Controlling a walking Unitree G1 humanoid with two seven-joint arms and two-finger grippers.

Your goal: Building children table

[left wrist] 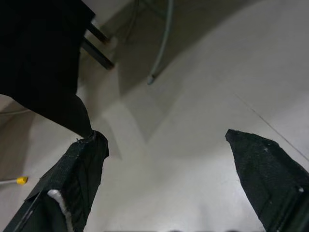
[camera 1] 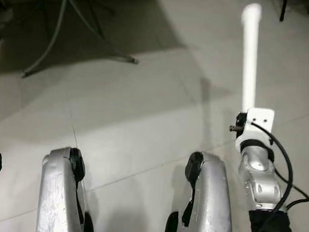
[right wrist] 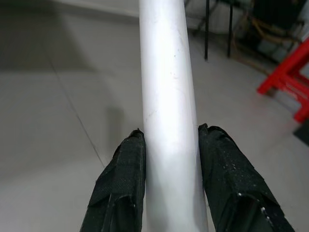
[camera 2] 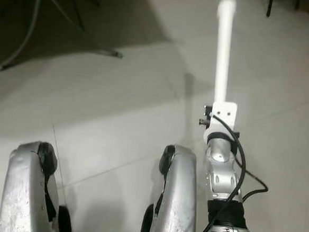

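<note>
Now the right gripper (right wrist: pixel 170 145) is clamping a white leg (right wrist: pixel 166 87) between both fingers, holding it pointing forward over the tiled floor (camera 1: pixel 144 110). Meanwhile the left gripper (left wrist: pixel 166 145) is hanging spread wide, holding nothing.

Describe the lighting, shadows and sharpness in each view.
Left eye view: sharp, white table leg overexposed, dark shadow on the floor. Left wrist view: dim, left end effector open. Right wrist view: unevenly lit, right end effector clamping the leg.

bare indoor room, pale tiled floor (camera 1: pixel 144 104), metal stand legs (camera 1: pixel 59 30), red frame (right wrist: pixel 287 82) nearby
</note>
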